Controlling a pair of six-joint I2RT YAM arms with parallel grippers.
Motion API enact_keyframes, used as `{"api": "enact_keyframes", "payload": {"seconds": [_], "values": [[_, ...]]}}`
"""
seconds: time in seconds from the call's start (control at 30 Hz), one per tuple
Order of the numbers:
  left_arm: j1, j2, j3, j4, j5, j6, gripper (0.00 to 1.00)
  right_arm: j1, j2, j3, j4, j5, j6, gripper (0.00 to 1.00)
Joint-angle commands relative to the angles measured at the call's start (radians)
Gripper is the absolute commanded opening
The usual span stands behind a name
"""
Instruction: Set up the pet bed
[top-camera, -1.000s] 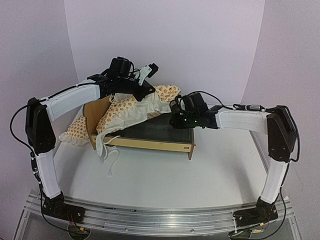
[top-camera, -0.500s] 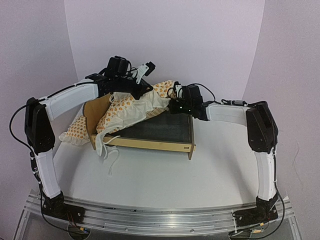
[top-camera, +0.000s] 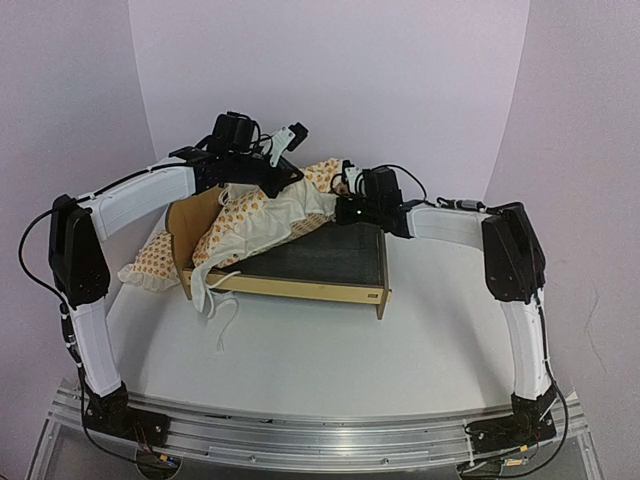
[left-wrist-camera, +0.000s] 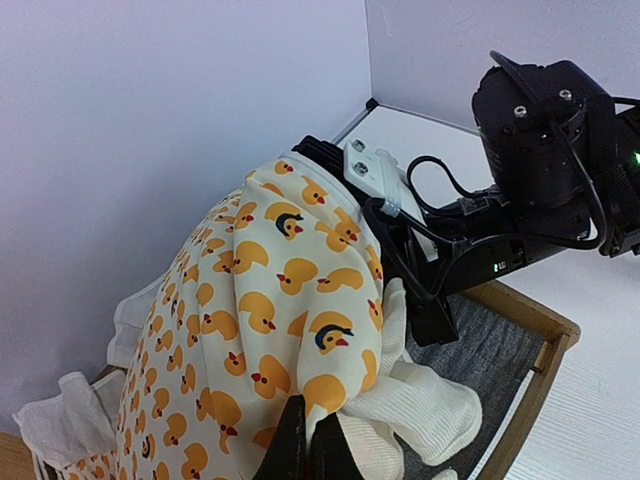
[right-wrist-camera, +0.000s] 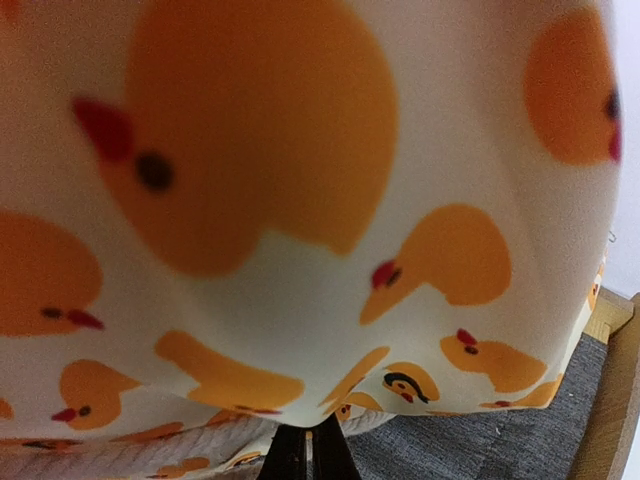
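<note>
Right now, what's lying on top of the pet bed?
A duck-print cloth lies bunched over the headboard end of the pet bed, pinched by the left gripper and right gripper. The grey base shows bare toward the footboard. Whatever sits beneath the cloth is covered.

1. Table: plain white top, matte.
2. Behind the table: pale lilac wall, with side panels closing in left and right.
3. Along the table's near edge: ribbed aluminium rail.
4. Light is even, with soft shadows on the tabletop.
</note>
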Motion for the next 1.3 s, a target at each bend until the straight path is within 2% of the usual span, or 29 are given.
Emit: {"api": "enact_keyframes", "payload": {"seconds": [0.0,0.1,0.23,0.43,0.53,0.57,0.7,0.83,1.1,1.27], "values": [[0.012,-0.028,0.033,0.059,-0.003,-0.019,0.0,-0.001,-0.121,-0.073,-0.01,0.018,0.003,0.0],[0.018,-0.028,0.032,0.065,-0.012,-0.017,0.0,0.002,-0.247,-0.156,-0.085,0.023,0.021,0.0],[0.024,-0.028,0.029,0.066,-0.014,-0.014,0.0,0.03,-0.371,-0.186,-0.259,0.023,0.04,0.0],[0.025,-0.039,0.007,0.071,-0.011,-0.006,0.0,0.071,-0.446,-0.159,-0.449,-0.022,0.111,0.0],[0.026,-0.042,-0.003,0.073,-0.015,-0.002,0.0,0.071,-0.448,-0.17,-0.47,-0.012,0.137,0.0],[0.025,-0.043,-0.008,0.073,-0.013,0.001,0.0,0.072,-0.437,-0.17,-0.471,-0.011,0.137,0.02],[0.026,-0.054,-0.022,0.071,0.003,0.007,0.0,0.072,-0.367,-0.161,-0.472,-0.012,0.148,0.19],[0.025,-0.068,-0.041,0.064,0.017,-0.002,0.0,0.072,-0.372,-0.201,-0.473,-0.047,0.178,0.32],[0.026,-0.062,-0.042,0.091,-0.01,-0.011,0.0,0.099,-0.516,-0.433,-0.471,0.005,0.189,0.44],[0.031,-0.058,-0.035,0.087,-0.016,-0.002,0.0,0.15,-0.51,-0.476,-0.419,0.067,0.143,0.43]]}}
